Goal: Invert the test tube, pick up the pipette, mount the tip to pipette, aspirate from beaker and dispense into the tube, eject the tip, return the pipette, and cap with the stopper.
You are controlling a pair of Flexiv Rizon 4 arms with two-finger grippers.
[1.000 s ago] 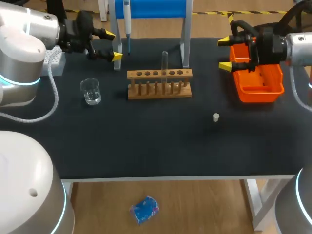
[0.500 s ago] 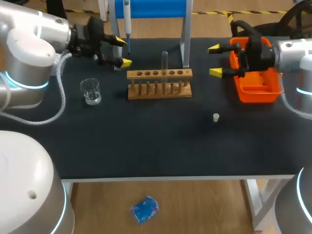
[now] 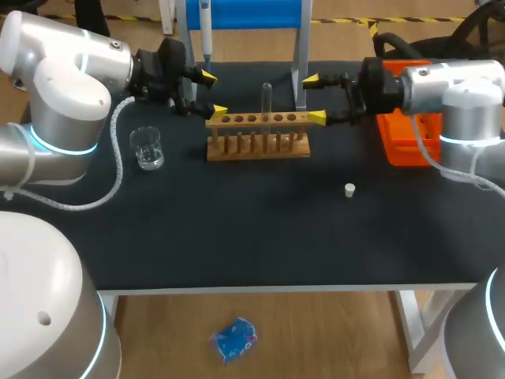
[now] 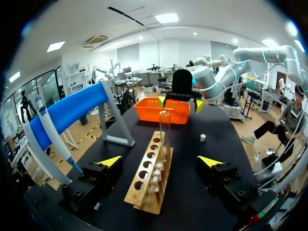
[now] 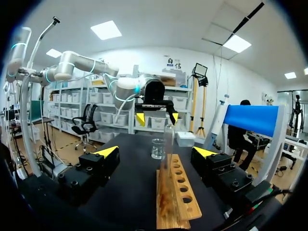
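Note:
A clear test tube point(image 3: 267, 101) stands upside down in the wooden rack point(image 3: 258, 136) at the table's back middle. My left gripper point(image 3: 213, 94) is open at the rack's left end and my right gripper point(image 3: 314, 98) is open at its right end; both point at the tube and hold nothing. In the left wrist view the rack point(image 4: 151, 175) runs out between my fingers, with the tube point(image 4: 164, 127) ahead. The right wrist view shows the tube point(image 5: 168, 149) close ahead of the open right gripper point(image 5: 155, 152). The pipette point(image 3: 205, 31) hangs on the blue stand point(image 3: 245, 16). A beaker point(image 3: 147, 148) stands left of the rack, and a white stopper point(image 3: 349, 189) lies at front right.
An orange bin point(image 3: 414, 134) sits at the back right, behind my right arm. A white tip box point(image 5: 185, 138) stands past the beaker point(image 5: 157, 148) in the right wrist view. The stand's legs point(image 3: 301, 79) rise just behind the rack.
Both arms have swung inward from the table's sides to the two ends of the rack. Both grippers stayed open and empty. Nothing on the table has moved.

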